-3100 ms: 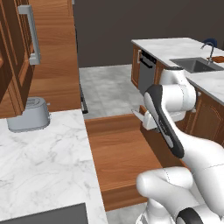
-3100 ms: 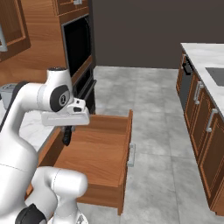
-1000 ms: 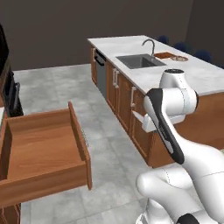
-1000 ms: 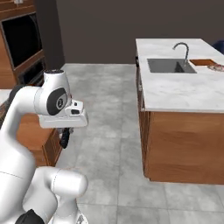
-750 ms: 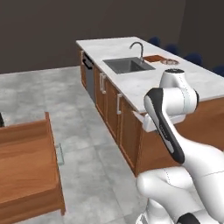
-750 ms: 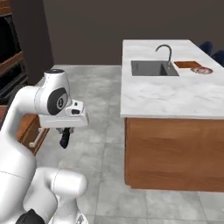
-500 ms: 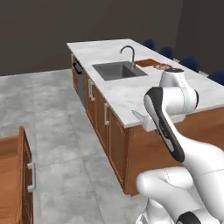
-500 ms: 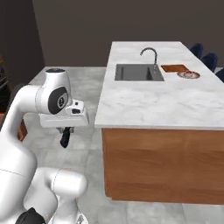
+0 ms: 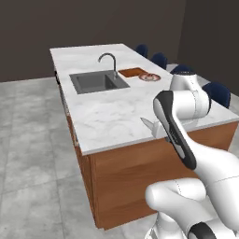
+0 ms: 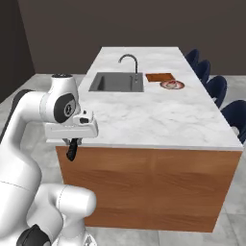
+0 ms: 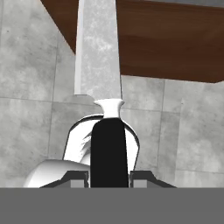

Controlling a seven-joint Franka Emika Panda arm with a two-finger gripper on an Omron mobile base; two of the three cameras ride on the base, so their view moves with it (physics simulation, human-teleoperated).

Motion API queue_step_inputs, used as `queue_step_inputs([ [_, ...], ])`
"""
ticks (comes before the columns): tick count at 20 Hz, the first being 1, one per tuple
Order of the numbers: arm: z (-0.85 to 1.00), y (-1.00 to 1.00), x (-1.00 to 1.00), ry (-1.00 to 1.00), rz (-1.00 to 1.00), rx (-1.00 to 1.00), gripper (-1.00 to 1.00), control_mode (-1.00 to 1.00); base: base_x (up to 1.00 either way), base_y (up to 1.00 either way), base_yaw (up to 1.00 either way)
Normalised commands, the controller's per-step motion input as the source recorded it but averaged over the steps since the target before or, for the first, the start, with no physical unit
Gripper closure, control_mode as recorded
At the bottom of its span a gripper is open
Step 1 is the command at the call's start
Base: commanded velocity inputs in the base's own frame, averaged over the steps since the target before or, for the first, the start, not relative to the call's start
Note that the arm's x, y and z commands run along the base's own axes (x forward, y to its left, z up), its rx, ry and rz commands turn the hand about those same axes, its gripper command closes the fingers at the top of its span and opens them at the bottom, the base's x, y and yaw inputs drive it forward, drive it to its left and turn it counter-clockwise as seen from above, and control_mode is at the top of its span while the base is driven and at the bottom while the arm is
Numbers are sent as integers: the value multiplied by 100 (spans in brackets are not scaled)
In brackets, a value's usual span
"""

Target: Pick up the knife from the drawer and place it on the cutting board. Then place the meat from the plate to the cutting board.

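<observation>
My gripper (image 11: 109,176) is shut on the black handle of the knife (image 11: 98,52), whose silver blade runs away from the hand over the grey floor and the island's wooden side. In the right base view the gripper (image 10: 72,148) hangs just off the island's near left corner, below counter height. The knife blade (image 9: 148,124) pokes out beside my forearm. The cutting board (image 10: 159,77) lies far across the counter, right of the sink, and also shows as cutting board (image 9: 133,72). Just in front of it stands the plate (image 10: 178,86), with the meat (image 10: 171,84) on it. The drawer is out of view.
A marble-topped island (image 10: 158,120) with wooden sides stands ahead. A sink (image 10: 116,81) with a curved faucet (image 10: 129,59) is set into it. Blue chairs (image 10: 218,89) line its right side. Grey tiled floor (image 9: 32,154) lies to the left.
The whole picture has swung from the open drawer round to the island, so the base has moved. The gripper keeps its hold on the knife in the same pose.
</observation>
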Motion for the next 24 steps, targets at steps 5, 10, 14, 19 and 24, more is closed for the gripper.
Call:
queue_step_inputs([
  [5,0,0,0,0,0,0,100,100,0,-100,8],
  [10,0,0,0,0,0,0,100,100,0,-100,11],
  [14,0,0,0,0,0,0,100,100,0,-100,18],
  [19,0,0,0,0,0,0,100,100,-3,-100,23],
  [24,0,0,0,0,0,0,100,100,-7,-100,26],
])
